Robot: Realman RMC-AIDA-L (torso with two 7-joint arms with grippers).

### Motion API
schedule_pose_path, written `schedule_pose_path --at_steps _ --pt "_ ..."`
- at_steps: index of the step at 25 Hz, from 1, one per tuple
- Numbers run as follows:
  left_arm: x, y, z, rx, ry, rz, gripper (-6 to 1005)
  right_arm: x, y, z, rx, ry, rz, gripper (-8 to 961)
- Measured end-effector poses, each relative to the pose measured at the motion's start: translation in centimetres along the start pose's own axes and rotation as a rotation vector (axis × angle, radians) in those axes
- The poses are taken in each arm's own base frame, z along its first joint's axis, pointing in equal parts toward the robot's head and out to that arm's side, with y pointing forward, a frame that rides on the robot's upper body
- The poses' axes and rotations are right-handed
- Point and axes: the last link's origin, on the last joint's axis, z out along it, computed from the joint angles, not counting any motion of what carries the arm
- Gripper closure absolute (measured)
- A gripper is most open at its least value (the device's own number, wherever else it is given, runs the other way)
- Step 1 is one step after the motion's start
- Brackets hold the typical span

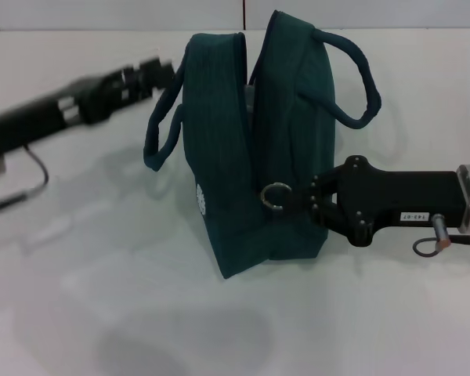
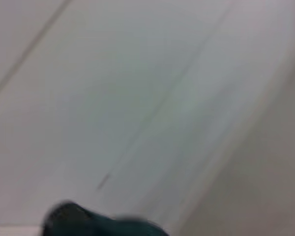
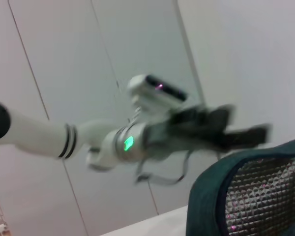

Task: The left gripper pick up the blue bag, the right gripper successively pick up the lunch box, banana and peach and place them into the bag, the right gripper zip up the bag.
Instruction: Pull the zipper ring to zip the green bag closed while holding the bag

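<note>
The blue bag [image 1: 243, 149] stands upright at mid-table [image 1: 102, 313], long axis running away from the robot, its opening facing up and gaping. One handle [image 1: 160, 129] loops toward the left, the other [image 1: 352, 78] toward the right. The right gripper [image 1: 301, 197] sits at the bag's near end, fingers closed on the silver ring pull [image 1: 278, 194]. The left gripper [image 1: 163, 72] hovers beside the far left handle; its fingers are open. The right wrist view shows the bag's silver quilted lining [image 3: 260, 191].

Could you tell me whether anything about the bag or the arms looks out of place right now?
Nothing looks spilled or damaged. The blue bag stands upright on the white table, its top gaping open although the right pincer is at the silver ring pull. The left pincer hangs near one handle, blurred.
</note>
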Motion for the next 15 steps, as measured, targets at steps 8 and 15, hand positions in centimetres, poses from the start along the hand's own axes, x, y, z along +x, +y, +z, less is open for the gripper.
schedule_pose_path --at_steps 8,15 --pt "-7.3 2.2 -4.0 0.024 0.057 0.073 367 -1.2 -0.2 0.1 0.016 -0.078 -0.068 938" --pt "-11.3 2.2 -2.6 0.052 0.022 0.056 372 -1.7 -0.6 1.0 0.021 -0.097 -0.098 937"
